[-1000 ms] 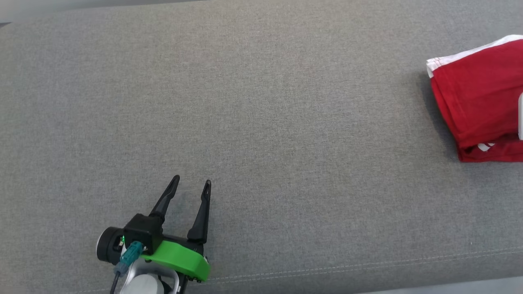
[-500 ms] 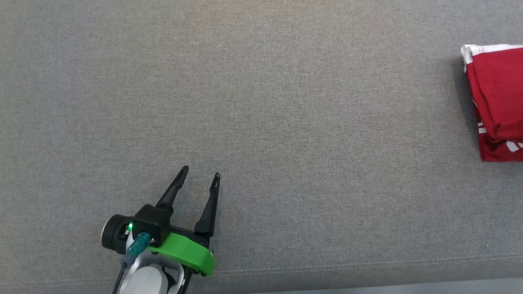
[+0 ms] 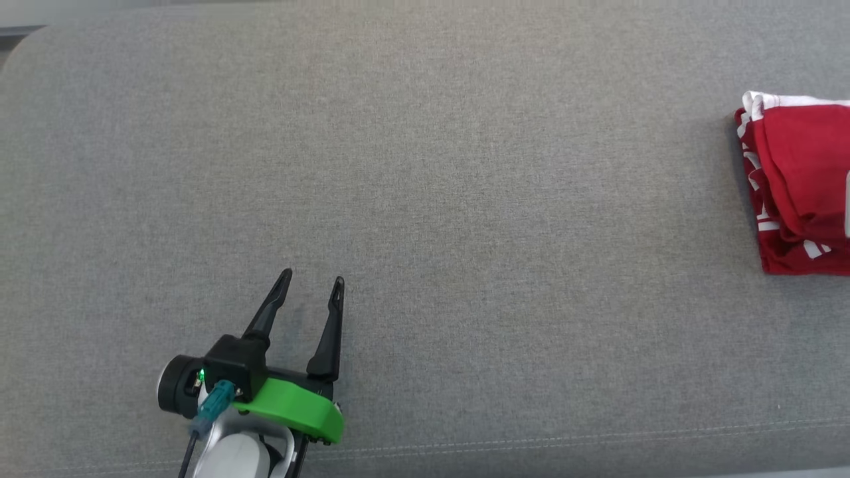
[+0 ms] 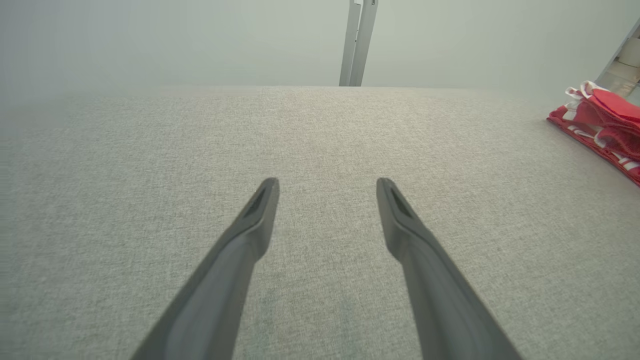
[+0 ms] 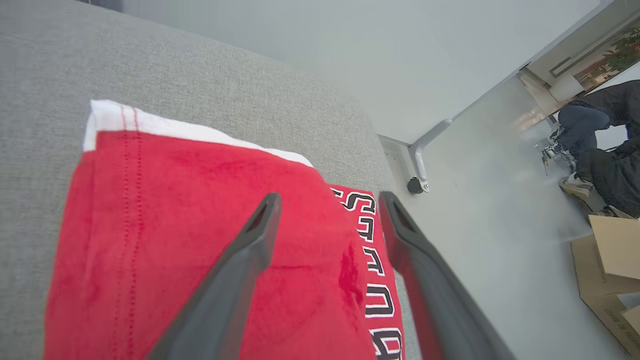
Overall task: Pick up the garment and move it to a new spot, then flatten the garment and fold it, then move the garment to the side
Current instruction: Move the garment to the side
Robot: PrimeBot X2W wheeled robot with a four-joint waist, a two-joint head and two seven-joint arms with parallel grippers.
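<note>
Folded red garment [image 3: 797,186] is parked right by the edge, easy to snag

Left gripper [image 3: 313,276] is spread and empty over the grey cushion [image 3: 465,166]. Far right, the right gripper [image 5: 328,196] is spread too, low over the garment. My guess is a finger hooking a layer drags the fold open, or off the cushion's end just beyond.

Office or lab — cardboard boxes [image 5: 612,250], bare floor [image 5: 500,240].

The left gripper [image 3: 313,276] is hovering at the lower left of the head view, its two long dark fingers pointing forward and slightly rightward and standing wide apart, while the right gripper [image 5: 328,196] is holding its own fingers spread just as wide, clamping on nothing.
</note>
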